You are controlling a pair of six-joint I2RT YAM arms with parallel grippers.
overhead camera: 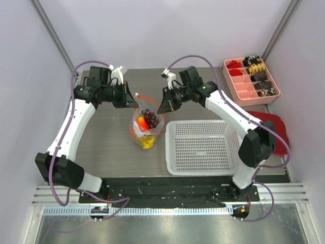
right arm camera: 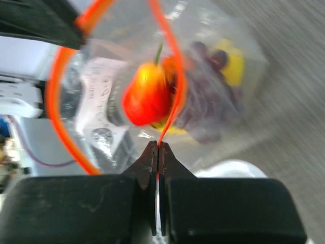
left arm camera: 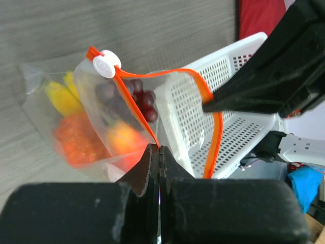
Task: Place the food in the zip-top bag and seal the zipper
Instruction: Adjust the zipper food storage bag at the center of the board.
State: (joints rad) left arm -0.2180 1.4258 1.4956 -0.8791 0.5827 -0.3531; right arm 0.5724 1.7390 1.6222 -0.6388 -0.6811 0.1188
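The clear zip-top bag (overhead camera: 147, 127) hangs between my two grippers with its mouth pulled open. Inside it are the dark grape cluster (overhead camera: 149, 117), the red-orange fruit (overhead camera: 142, 122) and the yellow banana bunch (overhead camera: 147, 143). The left wrist view also shows the orange pumpkin (left arm camera: 76, 141) in the bag. My left gripper (left arm camera: 159, 148) is shut on one side of the orange-red zipper strip (left arm camera: 216, 127). A white round slider tab (left arm camera: 106, 64) sits at the strip's end. My right gripper (right arm camera: 158, 145) is shut on the opposite side of the strip (right arm camera: 172, 76), with the red-orange fruit (right arm camera: 147, 94) just below.
A white perforated basket (overhead camera: 203, 147) stands right of the bag, close to it. A pink compartment tray (overhead camera: 251, 81) with rolled-up cloths is at the back right. A red cloth (overhead camera: 277, 127) lies by the basket's right side.
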